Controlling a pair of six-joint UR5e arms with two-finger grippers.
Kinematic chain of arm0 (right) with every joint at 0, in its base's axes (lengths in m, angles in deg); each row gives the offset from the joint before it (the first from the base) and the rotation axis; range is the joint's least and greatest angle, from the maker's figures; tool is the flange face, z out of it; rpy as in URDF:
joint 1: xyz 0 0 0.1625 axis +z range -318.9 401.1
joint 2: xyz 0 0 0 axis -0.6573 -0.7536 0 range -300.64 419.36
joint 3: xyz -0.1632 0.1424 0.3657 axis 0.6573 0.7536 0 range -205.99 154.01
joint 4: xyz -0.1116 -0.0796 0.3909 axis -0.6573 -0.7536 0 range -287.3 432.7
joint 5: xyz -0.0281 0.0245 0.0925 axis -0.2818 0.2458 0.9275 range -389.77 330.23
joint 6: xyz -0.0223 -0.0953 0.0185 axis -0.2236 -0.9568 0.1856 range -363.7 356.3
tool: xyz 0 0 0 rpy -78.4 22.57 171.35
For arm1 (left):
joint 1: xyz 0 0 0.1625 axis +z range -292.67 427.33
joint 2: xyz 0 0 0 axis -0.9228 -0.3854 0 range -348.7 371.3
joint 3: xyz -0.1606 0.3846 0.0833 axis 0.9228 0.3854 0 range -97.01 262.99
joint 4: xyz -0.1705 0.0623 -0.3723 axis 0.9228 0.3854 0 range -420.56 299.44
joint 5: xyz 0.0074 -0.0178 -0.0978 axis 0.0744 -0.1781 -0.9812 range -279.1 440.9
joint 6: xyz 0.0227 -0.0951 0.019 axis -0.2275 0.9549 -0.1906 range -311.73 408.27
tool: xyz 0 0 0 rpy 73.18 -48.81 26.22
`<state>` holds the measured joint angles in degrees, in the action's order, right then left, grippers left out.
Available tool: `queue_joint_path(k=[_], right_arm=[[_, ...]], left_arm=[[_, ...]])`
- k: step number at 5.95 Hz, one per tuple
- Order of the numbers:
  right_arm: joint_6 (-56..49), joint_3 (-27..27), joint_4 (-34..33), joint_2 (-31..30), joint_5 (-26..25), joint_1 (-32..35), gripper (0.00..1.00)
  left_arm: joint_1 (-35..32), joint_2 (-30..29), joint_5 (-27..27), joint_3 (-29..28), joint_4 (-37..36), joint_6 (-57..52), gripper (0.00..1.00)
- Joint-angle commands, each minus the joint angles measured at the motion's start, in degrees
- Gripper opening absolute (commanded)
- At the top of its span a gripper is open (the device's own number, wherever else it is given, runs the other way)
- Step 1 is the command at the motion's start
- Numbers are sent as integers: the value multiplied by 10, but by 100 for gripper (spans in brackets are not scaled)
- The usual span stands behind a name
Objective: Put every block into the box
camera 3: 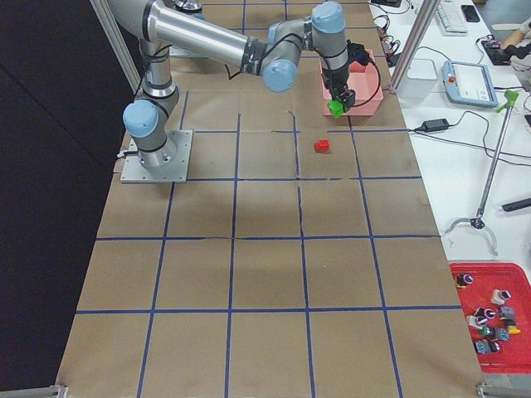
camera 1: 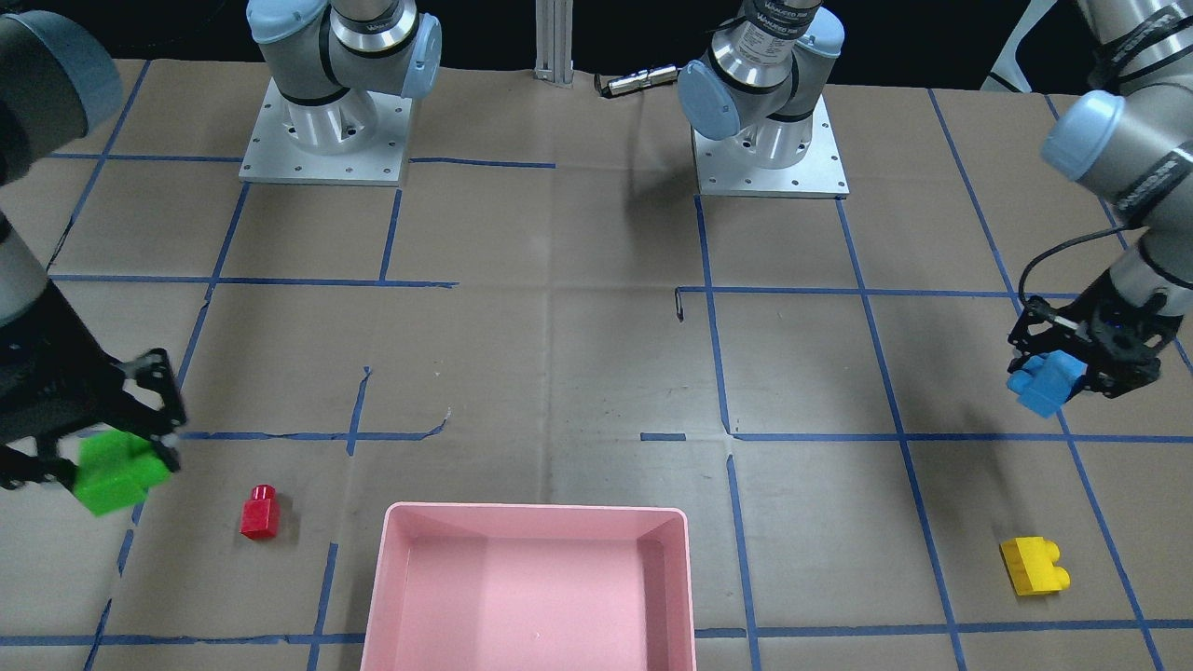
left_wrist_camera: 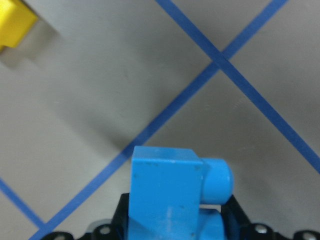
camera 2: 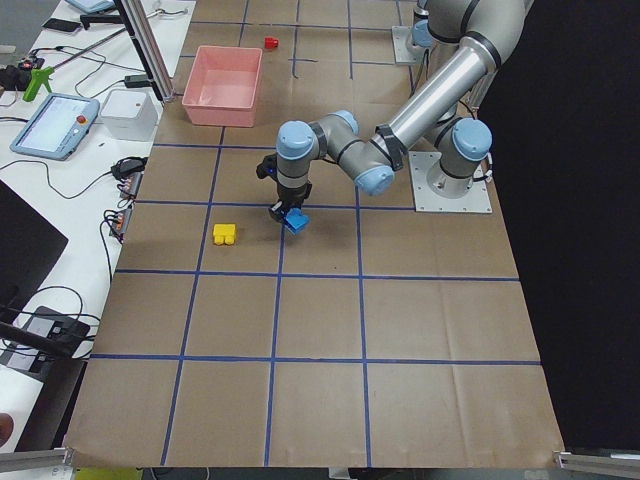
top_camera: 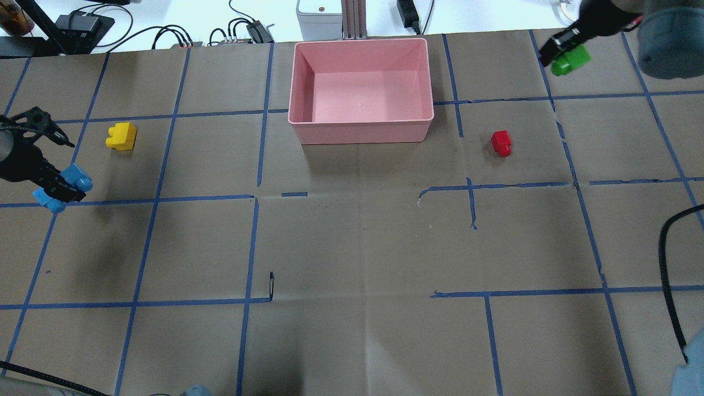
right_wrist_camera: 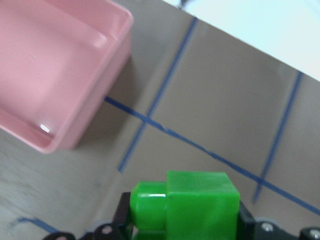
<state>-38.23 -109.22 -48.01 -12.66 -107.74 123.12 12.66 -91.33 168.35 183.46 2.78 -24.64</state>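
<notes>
On the far left of the overhead view, the left gripper (top_camera: 55,190) is clamped on the blue block (top_camera: 75,176), which hangs clear of the brown paper table (top_camera: 357,247), its shadow thrown apart from it. Just beyond, the yellow block (top_camera: 121,137) lies on the paper, near the gripper but not touching it. At the middle of the far edge sits the pink box (top_camera: 360,131), with no block inside. Right of it, the small red block (top_camera: 501,143) rests on the table, near the box yet apart from it. At the far right corner, the right gripper (top_camera: 560,50) grips the green block (top_camera: 573,59) off the table, outside the box and to its right.
</notes>
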Motion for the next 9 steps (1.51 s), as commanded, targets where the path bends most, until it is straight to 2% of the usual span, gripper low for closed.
queue_joint_path(k=[1, 2, 3, 4, 5, 6, 8, 9], right_arm=[[110, 150, -5, 145, 62, 110, 6], [164, 209, -28, 212, 61, 154, 6], [223, 225, -67, 245, 61, 184, 9], [225, 220, -80, 250, 60, 189, 10], [225, 218, -67, 246, 56, 189, 99], [220, 215, -65, 244, 55, 189, 100], [207, 214, -58, 230, 35, 171, 100], [163, 211, 15, 193, -28, 131, 100]], left_arm=[[-37, -26, -4, -167, 166, 177, 22], [-69, -51, -3, -207, 171, 254, 22], [-103, -72, -1, -231, 176, 349, 22], [-156, -97, 1, -263, 180, 445, 22], [-206, -123, 1, -306, 202, 530, 22], [-260, -151, 1, -355, 227, 611, 22], [-352, -195, -1, -403, 237, 769, 22], [-387, -213, -1, -409, 231, 821, 22]])
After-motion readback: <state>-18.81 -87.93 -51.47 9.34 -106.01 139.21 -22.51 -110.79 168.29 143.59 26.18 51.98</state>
